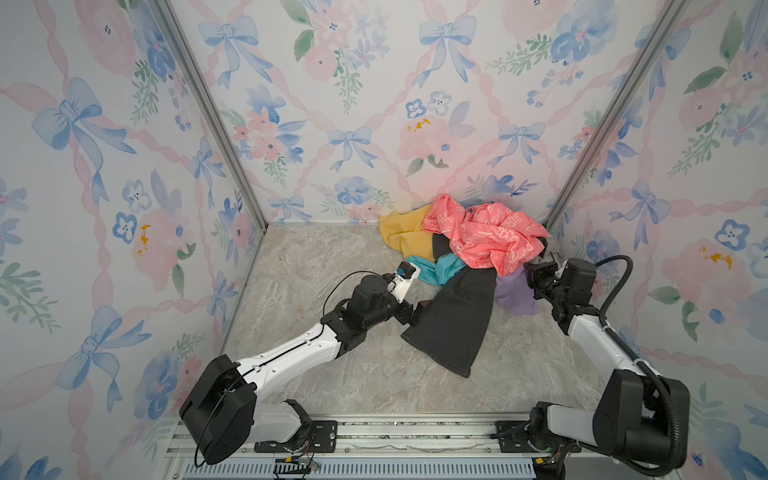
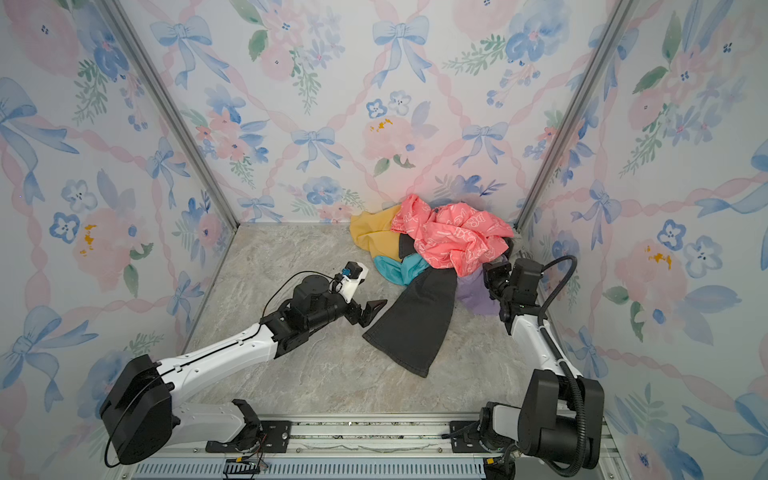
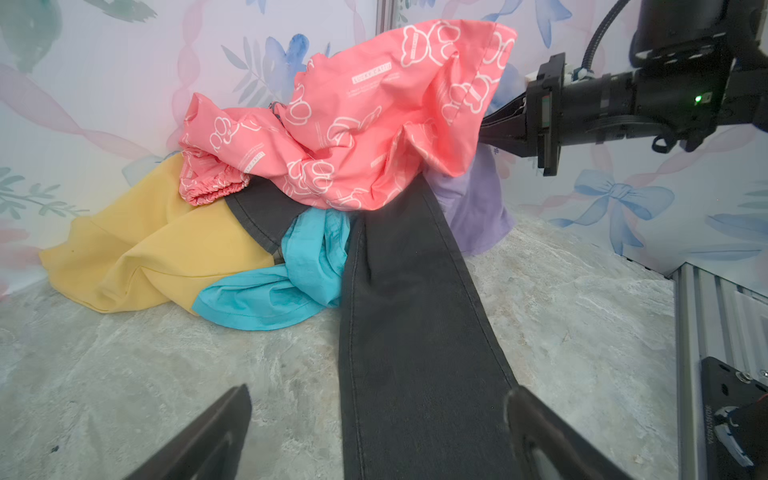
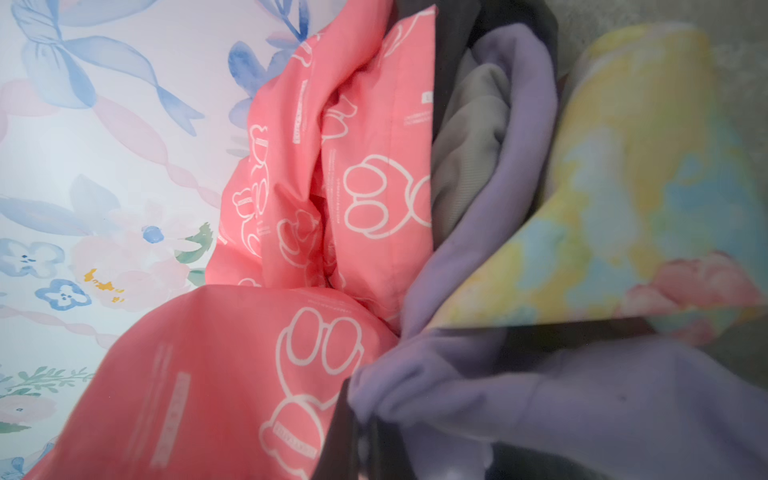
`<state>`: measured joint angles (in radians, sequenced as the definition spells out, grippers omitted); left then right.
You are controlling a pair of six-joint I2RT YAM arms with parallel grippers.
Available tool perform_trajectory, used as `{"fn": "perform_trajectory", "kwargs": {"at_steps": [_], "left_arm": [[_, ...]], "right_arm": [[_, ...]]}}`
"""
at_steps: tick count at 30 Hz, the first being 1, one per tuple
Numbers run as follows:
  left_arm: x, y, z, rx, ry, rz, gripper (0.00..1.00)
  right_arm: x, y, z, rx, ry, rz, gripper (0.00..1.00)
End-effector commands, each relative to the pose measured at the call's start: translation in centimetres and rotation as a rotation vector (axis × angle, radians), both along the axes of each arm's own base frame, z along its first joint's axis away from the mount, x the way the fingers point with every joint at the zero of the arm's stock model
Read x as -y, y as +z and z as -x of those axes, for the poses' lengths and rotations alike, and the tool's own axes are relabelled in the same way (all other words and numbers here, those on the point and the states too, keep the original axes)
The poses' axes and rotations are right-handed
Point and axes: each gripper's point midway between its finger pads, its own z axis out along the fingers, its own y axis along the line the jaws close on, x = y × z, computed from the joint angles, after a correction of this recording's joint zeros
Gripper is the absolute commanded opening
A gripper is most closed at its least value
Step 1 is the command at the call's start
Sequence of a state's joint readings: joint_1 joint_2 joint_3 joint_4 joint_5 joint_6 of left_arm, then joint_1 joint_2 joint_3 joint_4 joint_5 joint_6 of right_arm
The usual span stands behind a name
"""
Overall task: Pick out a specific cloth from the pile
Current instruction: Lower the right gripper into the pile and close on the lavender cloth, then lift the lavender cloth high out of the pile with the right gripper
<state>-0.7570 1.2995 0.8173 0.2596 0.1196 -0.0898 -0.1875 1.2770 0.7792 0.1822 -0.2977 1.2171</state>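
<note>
Finding: the right gripper (image 3: 500, 124) is pressed together, its fingertips buried under the coral-pink cloth (image 1: 486, 239). The right wrist view suggests it pinches a bunched fold of the cloth (image 4: 490, 199), the lavender one. In both top views that cloth (image 1: 515, 297) lies right of centre, at the lower right edge of the pile (image 2: 419, 249), tucked beneath the coral hem and beside the dark grey cloth (image 1: 453, 328).

The left gripper (image 2: 371, 311) stands spread and empty at the grey cloth's left edge.

Risks you should weigh:
- The coral cloth drapes over the claw, so a pull may drag it along.
- The pale yellow patterned cloth (image 4: 623, 187) presses against the lavender folds and may follow.
- The pinched fold looks thin and may slip free.
</note>
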Motion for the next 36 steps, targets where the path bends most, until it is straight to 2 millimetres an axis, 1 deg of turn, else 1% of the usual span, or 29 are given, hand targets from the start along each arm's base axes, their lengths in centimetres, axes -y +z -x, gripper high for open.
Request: {"fn": "perform_trajectory", "kwargs": {"at_steps": [1, 7, 13, 16, 25, 36], "left_arm": [[-0.4, 1.2, 0.1, 0.013, 0.017, 0.024, 0.97], [-0.4, 1.1, 0.0, 0.011, 0.018, 0.023, 0.97], [-0.4, 1.0, -0.1, 0.013, 0.025, 0.02, 0.97], [-0.4, 0.9, -0.1, 0.009, 0.028, 0.018, 0.97], [-0.5, 0.4, -0.3, 0.006, 0.037, 0.004, 0.97], [-0.5, -0.1, -0.6, 0.001, 0.048, -0.008, 0.97]], "right_arm": [[0.8, 8.1, -1.1, 0.195, -0.02, 0.079, 0.0], [0.8, 12.9, -2.1, 0.257, -0.008, 0.115, 0.0], [0.4, 17.1, -2.4, 0.312, 0.012, 0.148, 0.0], [-0.2, 19.0, -2.6, 0.338, 0.035, 0.162, 0.0], [-1.9, 23.6, -2.8, 0.419, 0.081, 0.193, 0.0], [-2.0, 30.4, -3.3, 0.53, 0.086, 0.23, 0.0]]}}
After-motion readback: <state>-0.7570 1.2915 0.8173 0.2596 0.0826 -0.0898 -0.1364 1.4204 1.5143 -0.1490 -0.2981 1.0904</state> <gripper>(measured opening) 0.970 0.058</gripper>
